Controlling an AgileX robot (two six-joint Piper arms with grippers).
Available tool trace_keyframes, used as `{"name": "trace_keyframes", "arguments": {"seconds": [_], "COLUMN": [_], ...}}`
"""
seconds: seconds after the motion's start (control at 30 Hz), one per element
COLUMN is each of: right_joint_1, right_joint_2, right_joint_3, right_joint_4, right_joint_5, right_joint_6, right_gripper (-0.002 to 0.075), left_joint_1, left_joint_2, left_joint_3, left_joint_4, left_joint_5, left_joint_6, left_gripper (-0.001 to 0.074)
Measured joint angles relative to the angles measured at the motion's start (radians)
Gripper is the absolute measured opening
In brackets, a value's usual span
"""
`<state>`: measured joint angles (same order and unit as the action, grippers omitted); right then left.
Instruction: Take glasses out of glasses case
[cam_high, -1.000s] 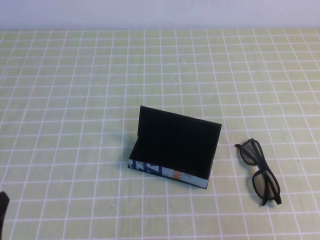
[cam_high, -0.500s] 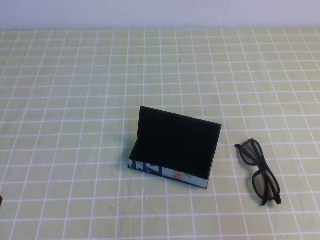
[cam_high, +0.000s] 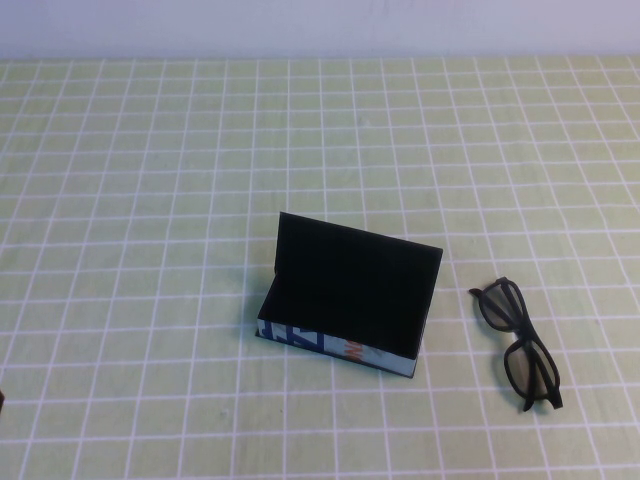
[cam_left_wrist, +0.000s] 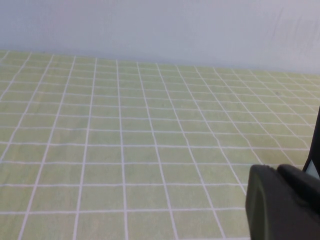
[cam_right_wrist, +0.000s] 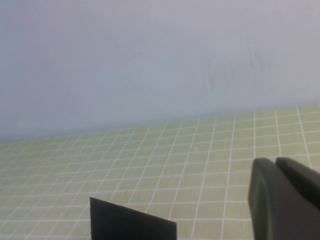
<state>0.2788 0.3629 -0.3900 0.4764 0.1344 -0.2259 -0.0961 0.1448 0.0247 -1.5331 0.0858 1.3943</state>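
The glasses case (cam_high: 343, 312) stands open in the middle of the table, its lid upright and its black inside empty. The light printed front side faces me. The black glasses (cam_high: 520, 342) lie folded shut on the cloth just right of the case, apart from it. My left gripper (cam_left_wrist: 277, 170) is shut and empty, low over bare cloth at the near left; only a dark sliver of it (cam_high: 2, 400) shows in the high view. My right gripper (cam_right_wrist: 275, 162) is shut and empty, held back from the case, whose lid edge (cam_right_wrist: 131, 222) shows in the right wrist view.
A green cloth with a white grid (cam_high: 150, 200) covers the table. A pale wall (cam_high: 320, 25) runs along the far edge.
The left arm's dark tip at the lower left edge of the high view has drawn back almost out of sight. Case and glasses have not moved.
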Motion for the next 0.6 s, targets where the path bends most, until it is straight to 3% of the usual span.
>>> {"name": "trace_keyframes", "arguments": {"seconds": [0.1, 0.37, 0.6], "right_joint_1": [-0.037, -0.256, -0.276], "right_joint_2": [-0.013, -0.114, -0.27], "right_joint_3": [0.002, 0.144, 0.346], "right_joint_4": [-0.004, -0.014, -0.048], "right_joint_5": [-0.002, -0.01, -0.031], "right_joint_6": [-0.015, -0.11, -0.143], "right_gripper": [-0.0017, -0.0018, -0.0018], "left_joint_1": [0.0, 0.0, 0.0], "left_joint_2": [0.0, 0.0, 0.0], "left_joint_3": [0.0, 0.0, 0.0], "left_joint_4": [0.0, 0.0, 0.0], "left_joint_5": [0.0, 0.0, 0.0], "left_joint_6": [0.0, 0.0, 0.0], "left_gripper": [-0.0004, -0.0004, -0.0004]}}
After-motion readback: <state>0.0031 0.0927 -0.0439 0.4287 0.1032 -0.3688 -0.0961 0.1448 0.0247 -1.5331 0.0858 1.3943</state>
